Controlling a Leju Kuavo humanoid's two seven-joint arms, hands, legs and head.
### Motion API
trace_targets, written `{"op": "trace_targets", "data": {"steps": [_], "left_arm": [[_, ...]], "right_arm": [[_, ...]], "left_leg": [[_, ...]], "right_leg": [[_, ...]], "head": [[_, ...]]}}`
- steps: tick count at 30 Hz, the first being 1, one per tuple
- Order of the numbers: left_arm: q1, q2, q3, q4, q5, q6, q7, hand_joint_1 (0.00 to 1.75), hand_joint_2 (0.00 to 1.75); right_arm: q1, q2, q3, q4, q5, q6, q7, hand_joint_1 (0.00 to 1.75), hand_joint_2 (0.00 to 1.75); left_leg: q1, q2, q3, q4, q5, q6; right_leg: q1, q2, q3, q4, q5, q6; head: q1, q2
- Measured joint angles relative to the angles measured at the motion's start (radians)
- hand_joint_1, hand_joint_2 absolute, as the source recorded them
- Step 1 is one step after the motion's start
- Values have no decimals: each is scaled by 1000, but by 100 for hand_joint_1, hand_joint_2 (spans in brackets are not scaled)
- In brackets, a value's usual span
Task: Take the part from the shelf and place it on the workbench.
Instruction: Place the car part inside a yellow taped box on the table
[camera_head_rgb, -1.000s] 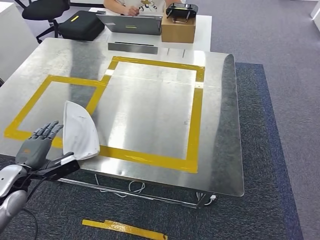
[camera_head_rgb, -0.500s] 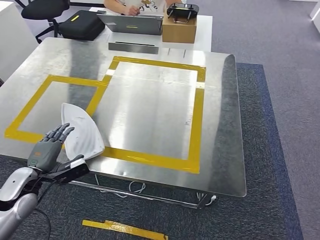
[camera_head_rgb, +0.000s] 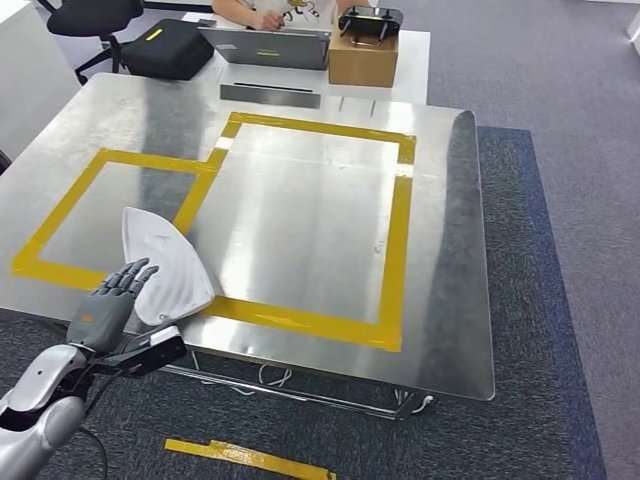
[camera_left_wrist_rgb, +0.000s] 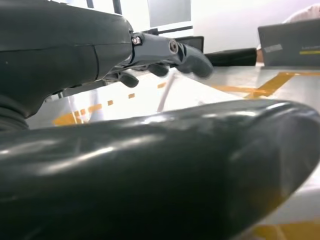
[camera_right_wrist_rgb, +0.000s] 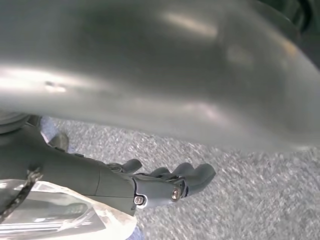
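Now the left hand (camera_head_rgb: 106, 312) hovers at the bench's near-left edge, fingers spread and apart, thumb under the part's near end; whether it actually grips is unclear. The part (camera_head_rgb: 167, 268) is a thin white curved shell lying on the bench (camera_head_rgb: 302, 220), over the yellow tape (camera_head_rgb: 302, 320) near the near-left corner. It looks light, fairly stiff and smooth, so probably slippery; its thin rim seems the natural hold. Farther off, a metal bar (camera_head_rgb: 269, 95), a box (camera_head_rgb: 363, 60) and a laptop (camera_head_rgb: 264, 47) sit at the far edge, well apart. The right hand (camera_right_wrist_rgb: 158, 182) hangs relaxed over the carpet, holding nothing.
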Motion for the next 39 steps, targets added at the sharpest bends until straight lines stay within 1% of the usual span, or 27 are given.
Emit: {"op": "trace_targets", "data": {"steps": [3, 5, 7, 8, 9, 10, 12, 14, 15, 18, 19, 20, 22, 23, 24, 25, 26, 28, 29, 30, 31, 33, 34, 35, 37, 38, 39], "left_arm": [[5, -1, 0, 0, 0, 1, 2, 0, 0], [7, -2, 1, 0, 0, 1, 3, 0, 0], [10, -3, 1, 0, 0, 1, 4, 0, 0], [13, -5, 1, 0, 0, 0, 4, 0, 0], [16, -6, 1, 0, 0, 0, 4, 0, 0], [18, -8, 1, 0, 0, 0, 4, 0, 0], [19, -10, 2, 0, 0, 0, 4, 0, 0], [19, -11, 6, 0, 0, 0, 5, 0, 0], [20, -11, 8, 0, 0, 0, 6, 0, 0], [21, -13, 11, 0, -1, -1, 7, 0, 0], [21, -14, 12, 0, -2, -1, 7, 0, 0], [21, -15, 13, 0, -2, -2, 7, 0, 0], [23, -18, 18, 0, -4, -4, 7, 0, 0], [24, -19, 20, 1, -6, -5, 7, 0, 0], [25, -21, 21, 1, -7, -8, 7, 0, 0], [26, -22, 22, 1, -8, -10, 8, 0, 0], [28, -23, 23, 2, -8, -14, 8, 0, 0], [32, -26, 25, 2, -6, -20, 11, 0, 0], [34, -27, 26, 2, -5, -22, 12, 0, 0], [35, -28, 27, 2, -5, -24, 14, 0, 0], [37, -29, 27, 2, -3, -28, 15, 0, 0], [47, -30, 28, 3, 4, -41, 20, 0, 0], [55, -31, 28, 4, 7, -48, 23, 0, 0], [64, -32, 28, 6, 10, -53, 25, 0, 0], [80, -34, 28, 10, 12, -59, 27, 0, 0], [86, -36, 28, 12, 12, -60, 27, 0, 0], [91, -37, 28, 14, 12, -61, 27, 0, 0]], "right_arm": [[4, -2, -17, -14, 10, 0, 10, 0, 0], [6, -3, -25, -21, 12, 0, 15, 0, 0], [7, -3, -31, -27, 11, 0, 22, 0, 0], [8, -3, -32, -28, 10, 0, 26, 0, 0], [10, -3, -33, -31, 10, 0, 31, 0, 0], [13, -4, -33, -33, 9, 0, 36, 0, 0], [18, -4, -34, -38, 9, 0, 44, 0, 0], [21, -5, -36, -43, 10, 0, 50, 0, 0], [22, -6, -37, -46, 10, 0, 52, 0, 0], [24, -9, -38, -49, 11, 0, 56, 0, 0], [24, -10, -38, -50, 11, 0, 56, 0, 0], [24, -11, -38, -51, 9, 0, 56, 0, 0], [24, -12, -37, -51, 6, 0, 55, 0, 0], [23, -12, -37, -51, 3, 0, 53, 0, 0], [22, -12, -37, -51, 1, 0, 52, 0, 0], [21, -12, -37, -51, -2, 0, 50, 0, 0], [20, -12, -37, -51, -6, 0, 49, 0, 0], [19, -14, -38, -51, -12, 0, 47, 0, 0], [19, -15, -38, -51, -14, 0, 46, 0, 0], [18, -16, -39, -51, -15, 0, 46, 0, 0], [17, -17, -40, -51, -16, 0, 45, 0, 0], [18, -17, -42, -51, -20, 0, 46, 0, 0], [20, -17, -42, -51, -21, 0, 47, 0, 0], [21, -17, -43, -51, -22, 0, 48, 0, 0], [22, -17, -43, -51, -23, 0, 49, 0, 0], [22, -17, -43, -51, -23, 0, 49, 0, 0], [22, -17, -43, -51, -23, 0, 49, 0, 0]], "left_leg": [[2, 0, -2, 13, -11, -13], [5, 1, -24, 77, -68, -25], [9, 1, -67, 203, -147, -33], [11, 1, -82, 255, -171, -36], [12, 1, -82, 276, -175, -36], [13, 1, -63, 258, -160, -36], [14, 1, 21, 126, -103, -32], [11, 1, 91, 5, -69, -28], [9, 0, 102, -20, -65, -26], [6, 1, 84, -28, -46, -10], [7, 3, 74, -29, -36, -1], [9, 5, 62, -32, -25, 6], [8, 6, 36, -32, -5, 14], [5, 7, 22, -31, 6, 15], [3, 7, 8, -30, 16, 16], [0, 7, -5, -29, 25, 16], [-2, 7, -17, -27, 33, 16], [-7, 7, -32, -23, 47, 13], [-9, 7, -38, -20, 54, 10], [-11, 7, -44, -17, 61, 6], [-12, 7, -49, -15, 69, 1], [-10, 6, -56, -10, 75, -9], [-9, 6, -62, 3, 56, -16], [-7, 5, -72, 33, 21, -23], [1, 5, -103, 149, -80, -36], [5, 5, -117, 215, -116, -41], [8, 5, -122, 265, -129, -44]], "right_leg": [[-2, 1, -4, -3, 4, -16], [-4, -2, -10, -6, 12, -30], [-3, -5, -21, -5, 19, -40], [-2, -6, -27, -5, 24, -41], [-2, -7, -34, -4, 28, -42], [-2, -8, -41, -3, 33, -41], [-2, -8, -51, -1, 44, -36], [0, -8, -58, -1, 55, -27], [1, -8, -60, -3, 62, -20], [-1, -6, -68, -7, 74, 2], [-2, -6, -77, 5, 56, 7], [-2, -6, -92, 37, 20, 10], [-2, -6, -128, 155, -81, 12], [-2, -6, -140, 219, -116, 12], [-1, -6, -140, 262, -126, 11], [0, -6, -124, 272, -115, 9], [2, -6, -89, 244, -89, 5], [9, -5, 23, 105, -48, -8], [12, -5, 76, 30, -46, -12], [14, -5, 112, -25, -52, -16], [16, -5, 129, -54, -58, -18], [14, -7, 117, -65, -52, -26], [13, -9, 108, -66, -44, -34], [11, -11, 98, -67, -35, -42], [11, -14, 80, -66, -19, -52], [11, -15, 70, -63, -10, -52], [11, -16, 59, -58, -2, -52]], "head": [[0, 0], [-3, 0], [-5, 0], [-5, 0], [-5, 0], [-5, 0], [-5, 0], [-4, 0], [-4, 0], [-5, 0], [-4, 0], [-4, 0], [-2, 0], [-3, 0], [-3, 0], [-3, 0], [-3, 0], [-3, 0], [-3, 0], [-3, 0], [-3, 0], [-1, 0], [-2, 0], [-3, 0], [-5, 0], [-5, 0], [-5, 0]]}}
